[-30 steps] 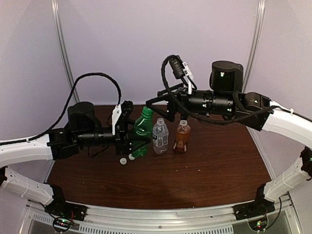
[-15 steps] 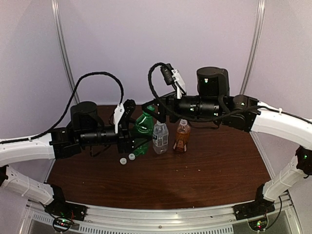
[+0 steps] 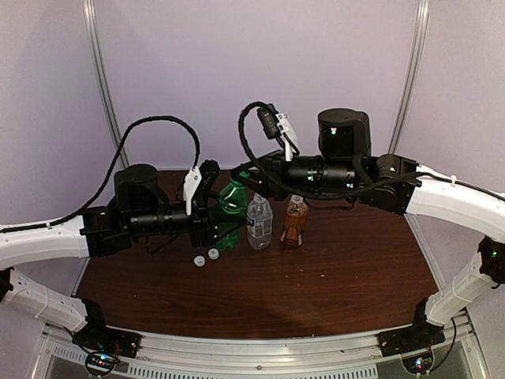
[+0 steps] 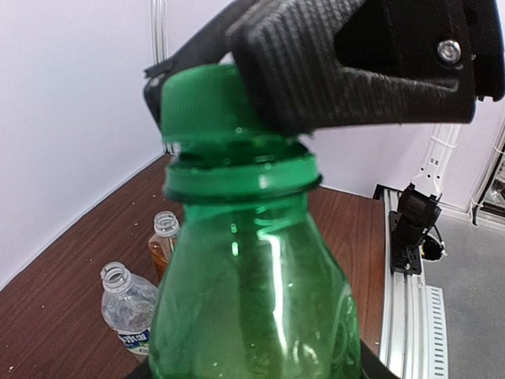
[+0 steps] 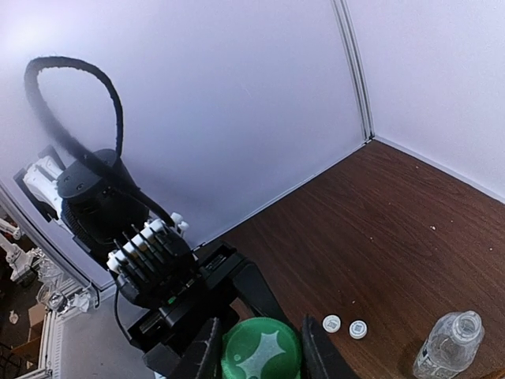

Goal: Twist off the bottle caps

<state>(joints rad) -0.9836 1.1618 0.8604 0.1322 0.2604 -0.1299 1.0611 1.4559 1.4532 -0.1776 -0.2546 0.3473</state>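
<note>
Two of the three caps are already off. The white caps (image 3: 213, 253) lie side by side on the table (image 3: 331, 284), left of centre in the overhead view. The water bottle (image 3: 259, 222) and the amber bottle (image 3: 294, 223) stand open-mouthed at the middle of that frame. Only the green cap (image 4: 209, 103) is left, and it sits on the neck of the green bottle (image 4: 252, 300), which fills the left wrist view. The left gripper (image 3: 218, 229) clasps that bottle's lower body, its jaws partly apart around it. The right gripper (image 5: 260, 359) is closed on the green cap, one finger pressed to each side. By my reading, the last unscrewing is only starting, with the twist and lift-off yet to do.
</note>
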